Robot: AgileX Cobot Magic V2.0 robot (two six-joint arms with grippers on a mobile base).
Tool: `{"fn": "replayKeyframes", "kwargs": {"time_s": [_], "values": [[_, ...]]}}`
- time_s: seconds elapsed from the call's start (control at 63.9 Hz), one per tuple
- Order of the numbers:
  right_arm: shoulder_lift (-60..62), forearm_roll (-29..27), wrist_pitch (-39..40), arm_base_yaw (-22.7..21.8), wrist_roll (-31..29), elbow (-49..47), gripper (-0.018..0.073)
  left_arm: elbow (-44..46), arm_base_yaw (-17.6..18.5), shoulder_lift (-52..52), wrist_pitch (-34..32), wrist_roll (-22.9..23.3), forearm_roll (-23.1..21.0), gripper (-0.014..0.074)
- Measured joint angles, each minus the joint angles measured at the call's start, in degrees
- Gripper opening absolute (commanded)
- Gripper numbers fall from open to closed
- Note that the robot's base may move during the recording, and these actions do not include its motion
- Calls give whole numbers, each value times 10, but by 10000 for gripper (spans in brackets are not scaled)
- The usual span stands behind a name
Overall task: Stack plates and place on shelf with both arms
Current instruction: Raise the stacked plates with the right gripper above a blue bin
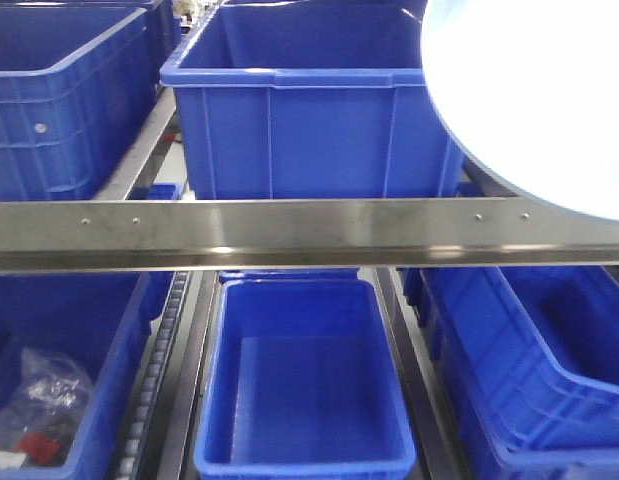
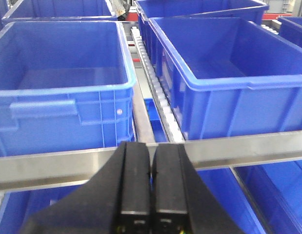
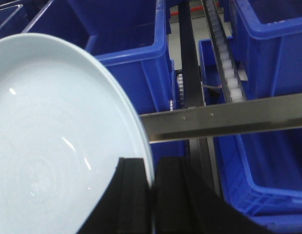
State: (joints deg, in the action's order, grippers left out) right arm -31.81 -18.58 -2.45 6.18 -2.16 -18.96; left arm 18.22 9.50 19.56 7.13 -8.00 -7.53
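Right now I see the right gripper (image 3: 151, 170) clamped on the rim of a plate (image 3: 58, 146). Its 2 black fingers (image 3: 131, 185) sit on either side of the plate's edge, and the white rim runs down into the slot between them. The plate is tilted with its glossy hollow towards the wrist camera, and it fills the left side of that view. I can make out only 1 plate for certain; whether another lies against its back I cannot tell.

From the front camera the plate (image 1: 549, 100) hangs in the air at the upper right. Its lower edge crosses the top edge of the shelf's front rail (image 1: 289, 230) near the 2 screws (image 1: 477, 216) at the rail's right end.

The left gripper (image 2: 151, 165) has its 2 fingers pressed flat together with nothing between them, and it faces the same rail (image 2: 248, 146).

Blue crates (image 1: 309, 130) stand on the shelf behind the rail, and more sit on the level below. A roller track (image 2: 155, 87) runs between 2 of the upper crates. A clear bag (image 1: 39, 405) lies in the lower left crate.
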Motion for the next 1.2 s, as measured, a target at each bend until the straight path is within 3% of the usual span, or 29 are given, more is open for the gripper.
{"fn": "replayKeyframes", "kwargs": {"time_s": [1.205], "values": [[0,0,0,0,0,0,50,0,0,0,0,0,0,83]]}}
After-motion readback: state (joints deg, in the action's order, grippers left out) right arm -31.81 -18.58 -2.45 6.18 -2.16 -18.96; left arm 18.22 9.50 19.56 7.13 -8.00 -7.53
